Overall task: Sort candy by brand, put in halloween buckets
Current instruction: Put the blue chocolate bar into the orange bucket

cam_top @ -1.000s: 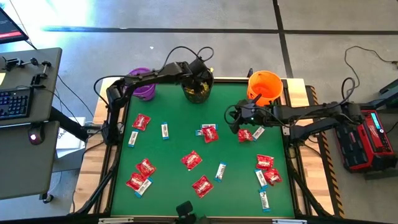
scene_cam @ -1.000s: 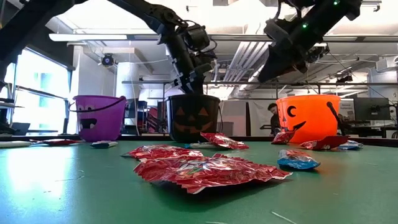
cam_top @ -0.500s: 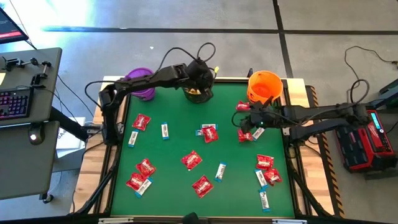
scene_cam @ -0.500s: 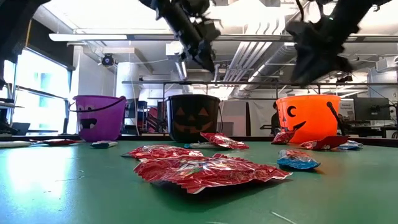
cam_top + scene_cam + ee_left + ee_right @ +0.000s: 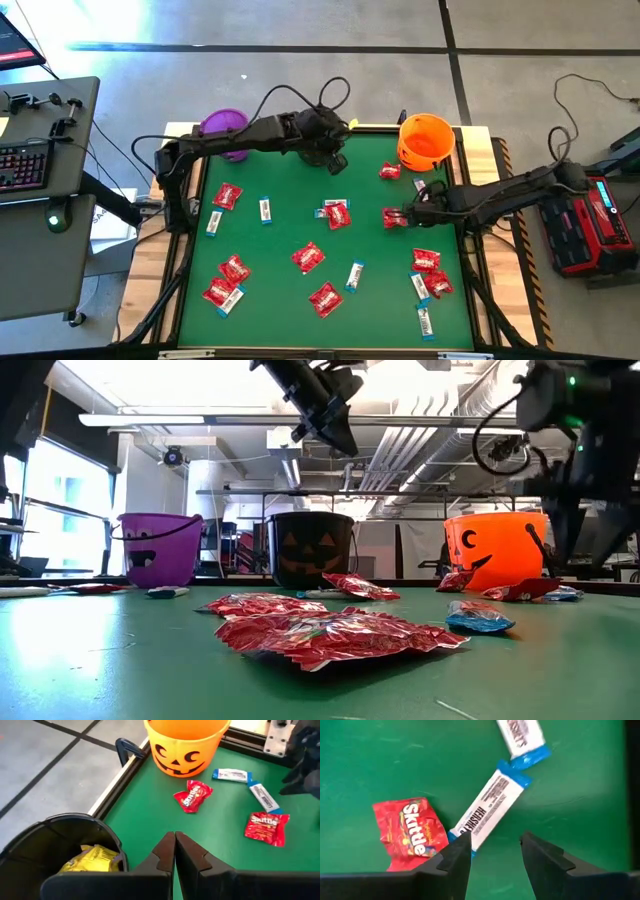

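Observation:
My left gripper [image 5: 175,845] is shut and empty, up in the air beside the black bucket [image 5: 60,845], which holds a yellow packet [image 5: 92,859]. My right gripper [image 5: 492,850] is open, pointing down over the near end of a white-and-blue bar [image 5: 490,802], with a red packet [image 5: 410,832] beside it. In the high view this gripper [image 5: 412,215] is near the table's right side. Another red packet [image 5: 390,171] lies flat on the mat in front of the orange bucket [image 5: 425,140]. The purple bucket [image 5: 222,125] stands at the far left.
Several more red packets [image 5: 308,258] and white-and-blue bars [image 5: 354,275] lie scattered over the green mat [image 5: 280,180]. A second bar [image 5: 520,735] lies just beyond the one under my right gripper. A raised black rail [image 5: 480,150] edges the mat.
My left gripper has risen out of the black bucket and gone a little toward the table's near right. My right gripper has gone from beside the orange bucket toward the near edge and down over the bar. A red packet still lies on the mat before the orange bucket.

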Available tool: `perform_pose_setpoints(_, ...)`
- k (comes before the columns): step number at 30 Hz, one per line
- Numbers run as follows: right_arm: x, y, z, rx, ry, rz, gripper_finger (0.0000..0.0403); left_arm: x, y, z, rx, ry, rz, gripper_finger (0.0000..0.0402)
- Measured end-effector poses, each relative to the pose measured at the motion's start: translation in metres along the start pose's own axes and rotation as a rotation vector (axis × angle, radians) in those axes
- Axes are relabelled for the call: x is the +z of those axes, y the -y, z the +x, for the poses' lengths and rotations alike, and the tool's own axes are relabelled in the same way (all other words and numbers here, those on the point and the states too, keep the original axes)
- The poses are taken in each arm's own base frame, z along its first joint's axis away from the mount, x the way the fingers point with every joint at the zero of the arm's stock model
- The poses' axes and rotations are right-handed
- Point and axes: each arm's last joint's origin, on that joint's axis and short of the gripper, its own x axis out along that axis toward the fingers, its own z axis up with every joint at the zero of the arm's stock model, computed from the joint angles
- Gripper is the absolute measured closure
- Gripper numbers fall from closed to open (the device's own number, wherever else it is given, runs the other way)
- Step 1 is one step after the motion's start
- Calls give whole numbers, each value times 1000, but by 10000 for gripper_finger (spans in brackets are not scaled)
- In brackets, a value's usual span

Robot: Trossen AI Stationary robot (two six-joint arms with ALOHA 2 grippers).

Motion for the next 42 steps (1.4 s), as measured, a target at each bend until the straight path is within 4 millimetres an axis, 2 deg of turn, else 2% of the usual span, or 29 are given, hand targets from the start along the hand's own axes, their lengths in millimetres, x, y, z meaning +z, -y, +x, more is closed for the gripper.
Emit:
perform_pose_setpoints(8, -7, 13, 36, 62, -10, 82, 241, -1, 7, -1, 4, -2, 6, 399)
perform_pose_setpoints(20, -4, 19, 43, 60, 112, 27, 245, -3, 19, -4, -3, -11, 9, 399)
perform_pose_setpoints(25, -4, 19, 43, 62, 126, 11, 283, -4, 24, -5, -12, -10, -11, 399)
perform_pose_setpoints(32, -4, 19, 43, 63, 135, -59, 391, -3, 33, -7, -34, 8, -32, 399)
perform_pose_setpoints(38, -4, 17, 42, 77, 124, -108, 399, -6, 45, -4, -95, 54, -57, 399)
perform_pose_setpoints(42, -6, 8, 33, 112, 94, -157, 401, -11, 53, -3, -128, 63, -65, 399)
